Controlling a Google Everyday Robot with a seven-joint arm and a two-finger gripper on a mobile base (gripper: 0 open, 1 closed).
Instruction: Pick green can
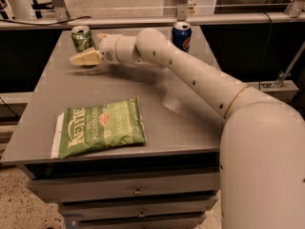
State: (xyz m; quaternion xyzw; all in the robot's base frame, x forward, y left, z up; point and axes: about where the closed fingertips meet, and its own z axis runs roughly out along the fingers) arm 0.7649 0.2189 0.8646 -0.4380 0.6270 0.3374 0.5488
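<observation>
Fingers (86, 58) of the gripper (94, 47) stand apart at the far left of the bench (119, 87) — one just in front of the upright green can (82, 37), one at its right — not clamped on it.

One green can (82, 38), one blue can (181, 35), one chip bag (100, 128), one claw (91, 47) just beside the green can.
</observation>
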